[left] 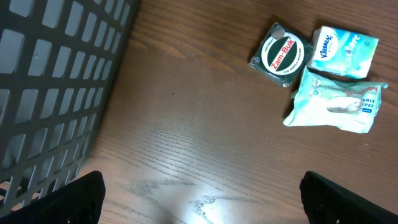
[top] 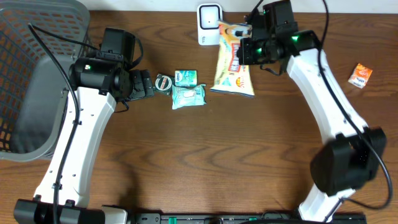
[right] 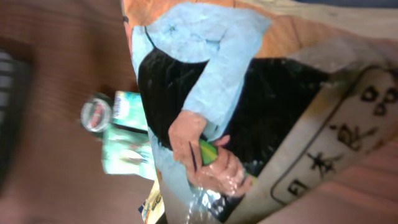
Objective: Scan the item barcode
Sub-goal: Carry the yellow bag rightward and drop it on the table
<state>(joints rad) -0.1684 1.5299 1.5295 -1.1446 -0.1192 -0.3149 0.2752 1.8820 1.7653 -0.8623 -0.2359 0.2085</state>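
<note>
A yellow and orange snack bag [top: 233, 62] with a printed figure hangs in my right gripper [top: 252, 50], which is shut on its upper right edge. The bag's top left corner is next to the white barcode scanner [top: 209, 23] at the back edge of the table. In the right wrist view the bag [right: 236, 106] fills most of the frame and hides the fingers. My left gripper [top: 149, 84] stands open over bare wood, with nothing between its fingers [left: 81, 199], just left of a round Zam-Buk tin [left: 281, 55].
A Kleenex tissue pack [top: 186, 76] and a pale green wipes pack [top: 188, 96] lie beside the tin [top: 163, 83]. A grey mesh basket [top: 37, 74] fills the left side. A small orange packet [top: 360, 75] lies at the far right.
</note>
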